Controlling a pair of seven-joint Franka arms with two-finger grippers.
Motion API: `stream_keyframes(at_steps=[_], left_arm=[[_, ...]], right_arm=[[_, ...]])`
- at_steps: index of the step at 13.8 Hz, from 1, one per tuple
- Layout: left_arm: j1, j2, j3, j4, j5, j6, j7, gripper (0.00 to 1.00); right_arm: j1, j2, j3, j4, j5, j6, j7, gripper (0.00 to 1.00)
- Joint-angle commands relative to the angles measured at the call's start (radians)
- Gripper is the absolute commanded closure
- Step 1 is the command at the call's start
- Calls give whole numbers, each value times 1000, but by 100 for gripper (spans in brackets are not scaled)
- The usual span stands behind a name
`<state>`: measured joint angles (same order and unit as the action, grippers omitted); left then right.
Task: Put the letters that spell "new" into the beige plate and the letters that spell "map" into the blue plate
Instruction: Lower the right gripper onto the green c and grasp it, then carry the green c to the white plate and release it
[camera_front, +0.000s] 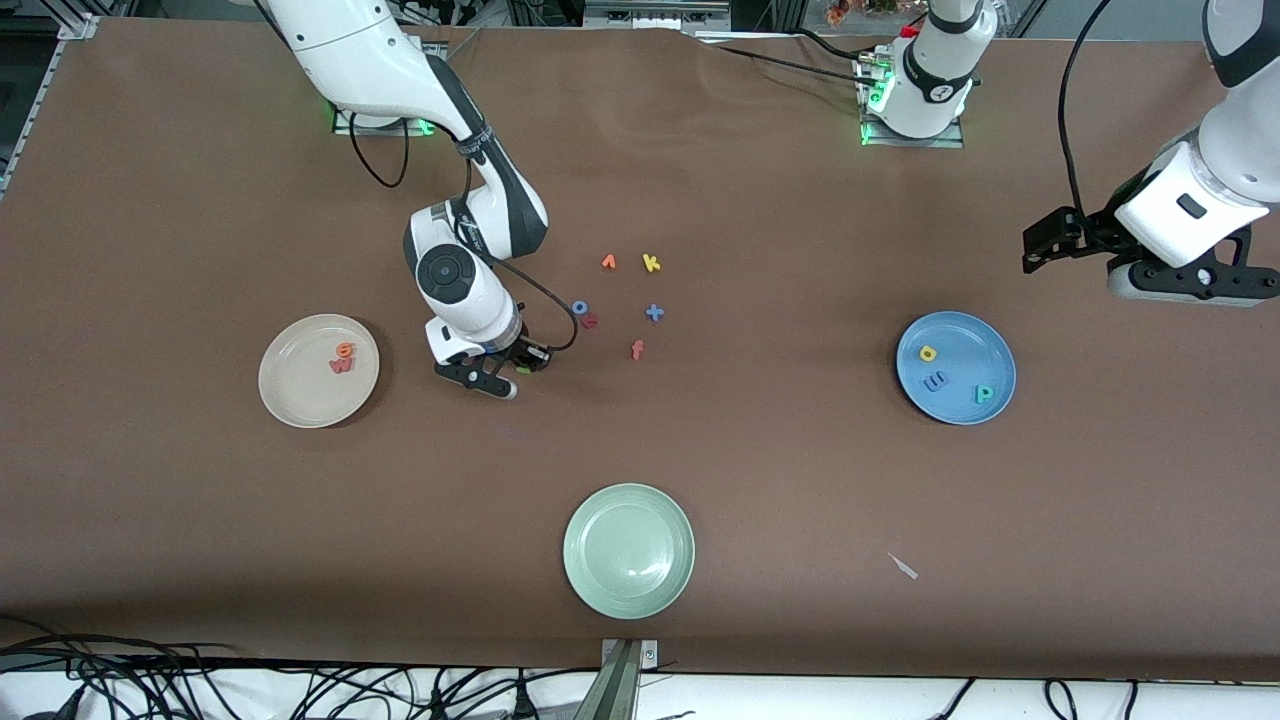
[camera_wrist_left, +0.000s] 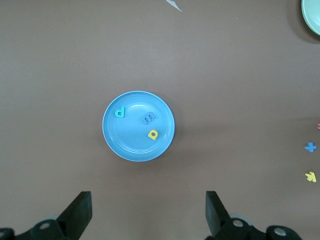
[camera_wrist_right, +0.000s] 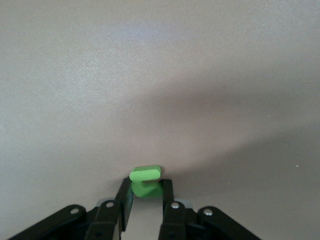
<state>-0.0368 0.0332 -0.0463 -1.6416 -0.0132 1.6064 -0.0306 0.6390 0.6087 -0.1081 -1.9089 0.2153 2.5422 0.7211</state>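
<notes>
Blue plate (camera_front: 990, 352): m, a, p all in. Beige plate (camera_front: 300, 400): e, w in. Green n (camera_wrist_right: 145, 180): clamped in right gripper (camera_front: 508, 378) fingers, undelivered. Left gripper (camera_wrist_left: 147, 212): fingers apart, waiting above blue plate.

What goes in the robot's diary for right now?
right gripper: shut on green n | left gripper: open, waiting over blue plate

- Small green foam letter "n" (camera_wrist_right: 145, 181): pinched between the right tool's (camera_wrist_right: 145, 196) closed fingers, low over the brown table.
- Round cream-beige glossy plate (camera_front: 290, 390): beside the right tool, holding the orange foam "e" (camera_front: 345, 350) and red-pink foam "w" (camera_front: 342, 366), touching.
- Round mid-blue glossy plate (camera_wrist_left: 131, 146): under the open left tool (camera_wrist_left: 149, 212), holding the yellow foam "a" (camera_wrist_left: 153, 134), blue foam "m" (camera_wrist_left: 149, 118) and teal foam "p" (camera_wrist_left: 120, 112), apart.
</notes>
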Motion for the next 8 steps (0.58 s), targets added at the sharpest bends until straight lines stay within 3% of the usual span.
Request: stream_keyframes(at_steps=[1,4,8], left_arm=[[-6,-12,-1,8,29,-17,-9,0],[-6,-12,-1,8,29,-17,-9,0],[-6,-10,-1,8,30,-17,-9,0]], right_arm=[[-12,-6,5,5,21,-20,-29,76],[-13,-18,-2,45,21,-97,-34,76],[-15,-92,-88,51,21,-268,-193,76]])
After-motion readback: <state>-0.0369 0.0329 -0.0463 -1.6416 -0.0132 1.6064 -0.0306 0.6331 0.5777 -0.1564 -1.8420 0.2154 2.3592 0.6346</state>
